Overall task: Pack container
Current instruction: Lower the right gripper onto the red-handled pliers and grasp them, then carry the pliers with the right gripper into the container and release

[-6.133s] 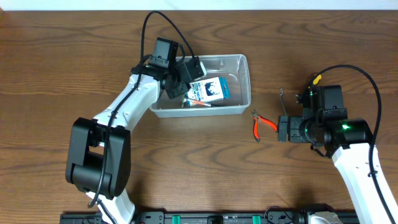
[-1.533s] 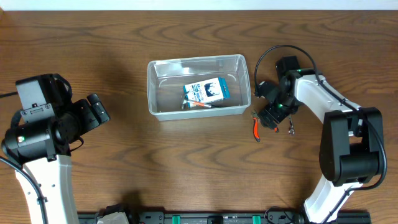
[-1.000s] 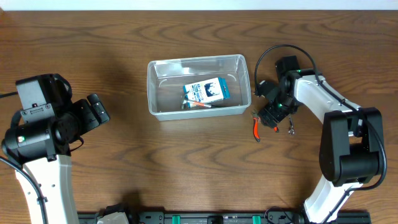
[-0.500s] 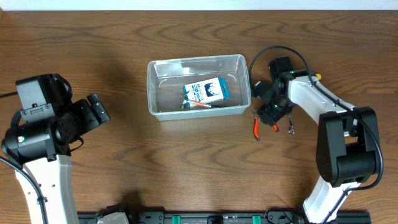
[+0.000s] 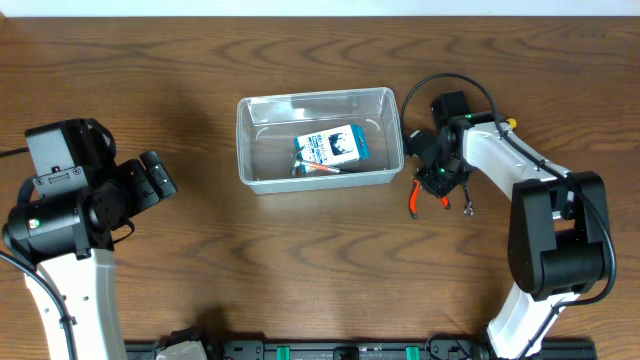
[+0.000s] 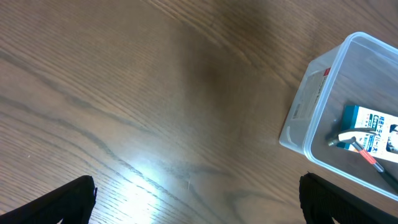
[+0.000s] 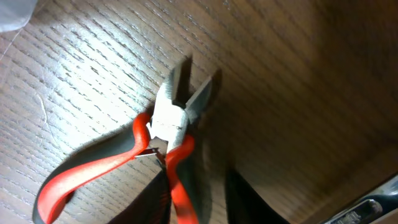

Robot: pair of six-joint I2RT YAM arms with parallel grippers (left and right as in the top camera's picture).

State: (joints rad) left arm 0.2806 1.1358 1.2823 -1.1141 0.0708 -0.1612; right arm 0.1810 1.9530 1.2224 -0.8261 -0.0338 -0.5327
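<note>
Straddling red-handled pliers (image 7: pixel 166 121) at container's (image 5: pixel 399 130) 3 o'clock: right jaws, grip indeterminate, handle ends cropped; left jaws wide, empty.

VIEW: right wrist | ITEM: red-handled cutting pliers (image 7: pixel 168 124) lying flat on wooden table (image 7: pixel 298 74) | BLADES: parted, pointing toward top edge | HANDLES: one runs lower left; other runs to bottom edge between dark fingers (image 7: pixel 239 199) of right gripper (image 7: pixel 194 202) | CONTACT: cannot be determined
</note>
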